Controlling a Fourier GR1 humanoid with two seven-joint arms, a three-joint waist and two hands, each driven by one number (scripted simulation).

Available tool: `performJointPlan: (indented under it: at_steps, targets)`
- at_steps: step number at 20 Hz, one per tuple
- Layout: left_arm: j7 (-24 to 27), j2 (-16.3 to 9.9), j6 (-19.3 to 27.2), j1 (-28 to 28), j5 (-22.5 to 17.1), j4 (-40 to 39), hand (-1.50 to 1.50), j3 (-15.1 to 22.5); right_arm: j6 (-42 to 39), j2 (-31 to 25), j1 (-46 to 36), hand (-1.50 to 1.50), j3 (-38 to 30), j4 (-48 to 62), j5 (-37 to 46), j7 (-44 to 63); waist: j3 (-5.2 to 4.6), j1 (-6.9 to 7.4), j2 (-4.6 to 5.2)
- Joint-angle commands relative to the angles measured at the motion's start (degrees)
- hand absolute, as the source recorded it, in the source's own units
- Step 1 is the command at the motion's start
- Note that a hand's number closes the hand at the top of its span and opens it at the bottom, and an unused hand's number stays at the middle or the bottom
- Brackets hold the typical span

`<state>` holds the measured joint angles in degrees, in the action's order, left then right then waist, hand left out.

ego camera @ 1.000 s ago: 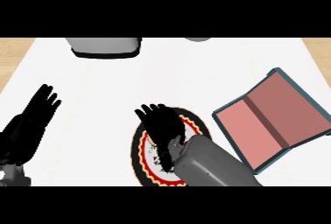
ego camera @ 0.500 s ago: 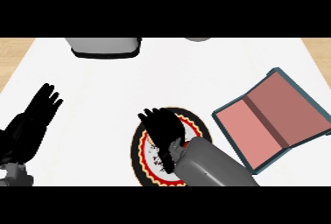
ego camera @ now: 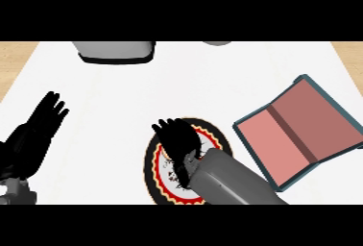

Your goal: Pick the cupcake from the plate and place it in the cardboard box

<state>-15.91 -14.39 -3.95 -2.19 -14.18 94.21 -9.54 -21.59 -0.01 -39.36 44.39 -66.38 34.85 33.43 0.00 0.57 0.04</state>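
Right hand (ego camera: 177,140) lies over the plate (ego camera: 157,168), fingers extended and grasping nothing visible; the cupcake is hidden beneath it, so its place cannot be told. The cardboard box (ego camera: 301,129) lies open on the white counter (ego camera: 199,81) just right of the plate. Left hand (ego camera: 39,127) rests open at the left edge
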Motion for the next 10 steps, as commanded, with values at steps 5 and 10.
performJointPlan:
  at_steps: [5, 10]
  targets:
    - [0.52, -0.42, -2.73, 0.98, -1.48, 0.86, 0.00, -1.76, 6.02, 0.00, -0.05, 1.50, 0.63, 2.42, 2.72, -8.16, 0.00, 0.06, -0.01]
    - [2.98, 0.90, -2.24, 0.92, 1.10, -0.94, 0.00, -1.62, 5.32, 0.00, -0.31, 1.50, 0.59, 3.02, 4.18, -9.82, -0.01, -0.16, -0.03]
